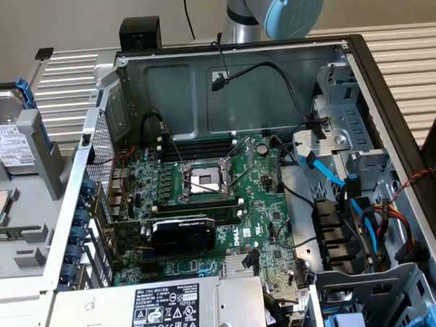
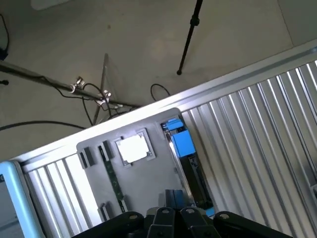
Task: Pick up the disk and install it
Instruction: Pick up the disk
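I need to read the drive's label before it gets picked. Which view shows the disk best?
The exterior view: the disk sits in the grey holder at that view's left, its white label facing the camera, though the picture's edge crops it. In the wrist view the disk is edge-on, blue carrier showing, label hidden.

The arm (image 1: 271,14) stands at the top of the exterior view, right of centre. It is a brushed silver-grey tube joined to a rounded joint housing with a pale blue circular cap, which has a smooth, slightly glossy face. In the wrist view the gripper (image 2: 173,198) is matte black, with angular links, rounded knuckles side by side and dark grey finger pieces.
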Motion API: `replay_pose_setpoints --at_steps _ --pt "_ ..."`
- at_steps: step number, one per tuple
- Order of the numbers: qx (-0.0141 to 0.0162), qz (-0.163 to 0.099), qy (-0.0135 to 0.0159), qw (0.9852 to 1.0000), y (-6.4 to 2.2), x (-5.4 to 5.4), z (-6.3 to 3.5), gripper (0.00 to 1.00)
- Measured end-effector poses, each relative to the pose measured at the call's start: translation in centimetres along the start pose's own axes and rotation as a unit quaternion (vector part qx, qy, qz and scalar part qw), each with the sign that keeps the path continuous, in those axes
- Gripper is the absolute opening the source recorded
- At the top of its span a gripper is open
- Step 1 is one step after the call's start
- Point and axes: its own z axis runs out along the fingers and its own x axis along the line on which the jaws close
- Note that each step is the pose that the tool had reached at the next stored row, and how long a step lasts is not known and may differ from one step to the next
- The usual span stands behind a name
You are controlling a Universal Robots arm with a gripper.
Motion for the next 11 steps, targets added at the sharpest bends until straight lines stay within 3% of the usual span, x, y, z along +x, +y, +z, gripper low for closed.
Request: replay_pose_setpoints --at_steps 5,11 --pt "0.0004 -0.046 -0.0004 0.9990 0.00 0.00 0.07 0.11" --pt "0.0022 -0.091 -0.0008 0.9958 0.03 -0.03 0.19 0.11"
